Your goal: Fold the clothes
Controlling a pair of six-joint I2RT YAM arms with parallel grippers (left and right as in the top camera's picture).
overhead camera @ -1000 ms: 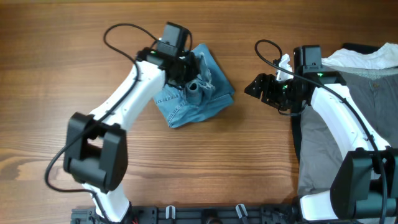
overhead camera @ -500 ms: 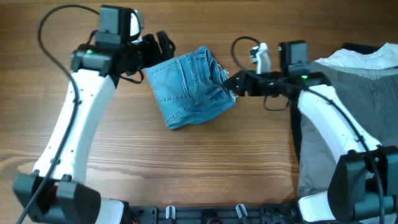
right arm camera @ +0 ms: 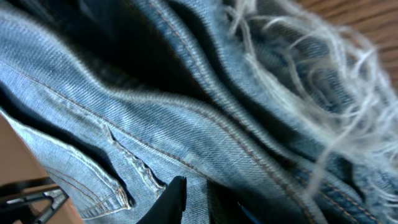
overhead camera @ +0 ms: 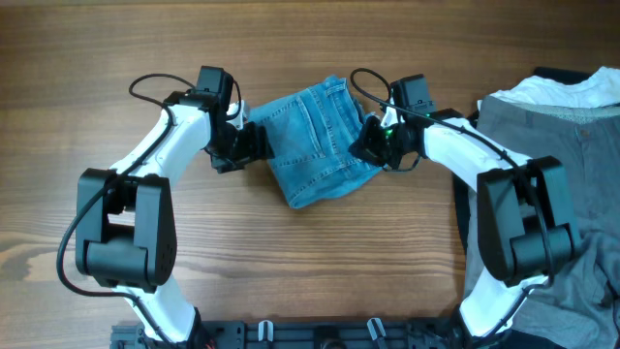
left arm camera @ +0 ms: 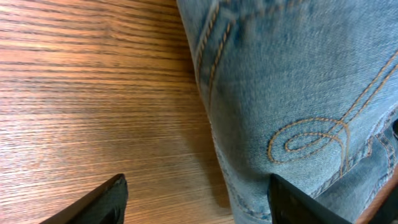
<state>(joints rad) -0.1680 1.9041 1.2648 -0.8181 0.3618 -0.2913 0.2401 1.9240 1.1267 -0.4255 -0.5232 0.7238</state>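
Observation:
The clothes [overhead camera: 315, 141] are light blue jeans folded into a compact bundle at the middle of the table. My left gripper [overhead camera: 247, 147] sits low at the bundle's left edge. In the left wrist view this left gripper [left arm camera: 199, 202] is open, one fingertip [left arm camera: 106, 199] over bare wood and the other over the jeans [left arm camera: 292, 93] with their stitched pocket. My right gripper [overhead camera: 373, 145] presses into the bundle's right edge. In the right wrist view the right gripper [right arm camera: 199, 205] is shut on a fold of the jeans [right arm camera: 186, 118], beside a frayed hem [right arm camera: 323, 74].
Grey trousers [overhead camera: 528, 184] lie spread at the right side of the table, with a white garment [overhead camera: 572, 92] at their far end. Bare wooden table [overhead camera: 320, 262] stretches in front of the jeans.
The left gripper came in from over the far part of the jeans and down to the bundle's left edge. The right gripper pushed onto the right edge and closed on denim. The bundle shifted slightly.

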